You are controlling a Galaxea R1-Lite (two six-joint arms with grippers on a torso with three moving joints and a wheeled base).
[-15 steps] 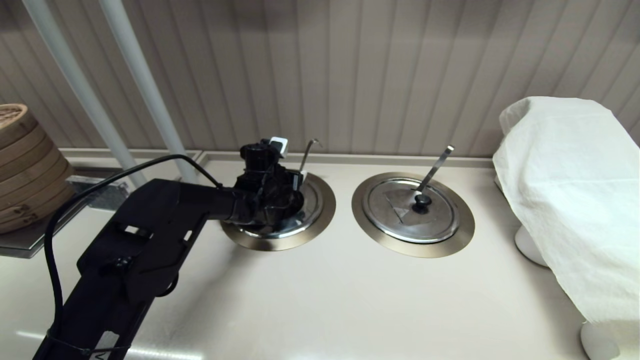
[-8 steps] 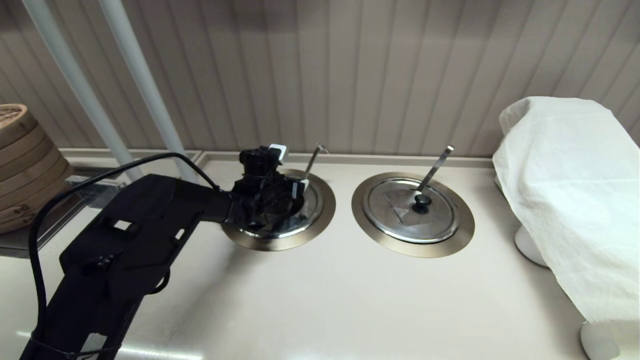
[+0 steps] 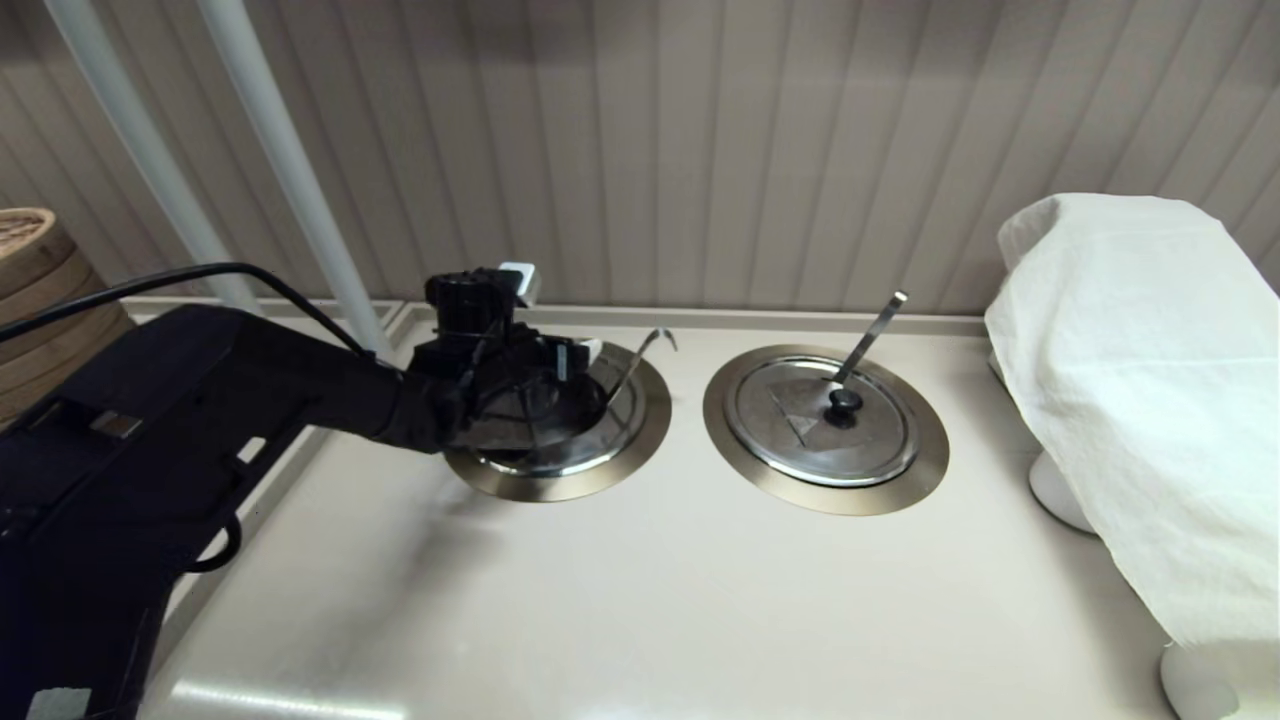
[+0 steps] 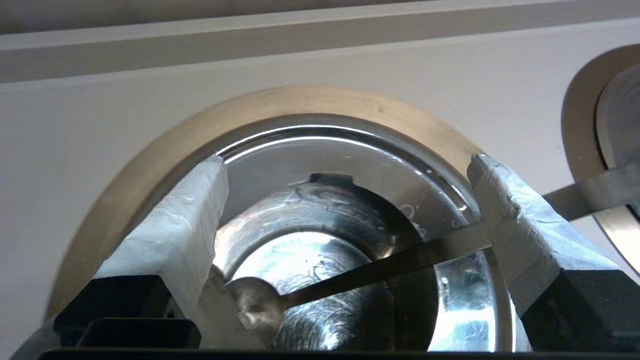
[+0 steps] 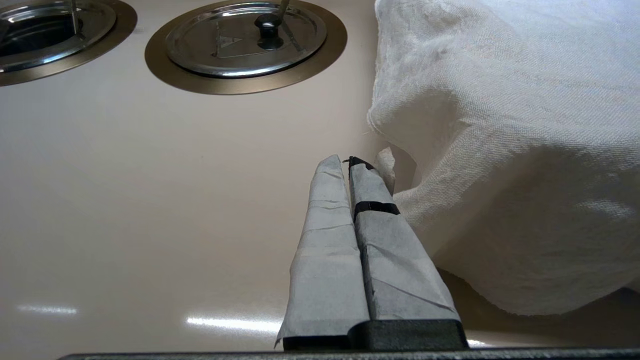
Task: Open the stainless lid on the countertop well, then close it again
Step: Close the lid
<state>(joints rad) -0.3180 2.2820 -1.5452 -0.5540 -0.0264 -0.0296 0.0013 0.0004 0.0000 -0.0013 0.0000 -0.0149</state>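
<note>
Two countertop wells [image 3: 640, 440] [image 3: 925, 470], two ladle handles [image 3: 640, 362] [image 3: 872, 335], one cloth-covered mound [image 3: 1140, 400], two poles [image 3: 285, 160] [image 3: 130, 140].

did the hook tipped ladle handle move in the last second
Yes. The hook-tipped ladle handle has tipped down and toward the twin lid, now leaning low over the countertop well flange.

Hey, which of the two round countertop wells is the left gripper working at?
The countertop well on the robot's left, with the hook-tipped ladle handle; the left gripper hangs over it. The other well has a straight handle.
</note>
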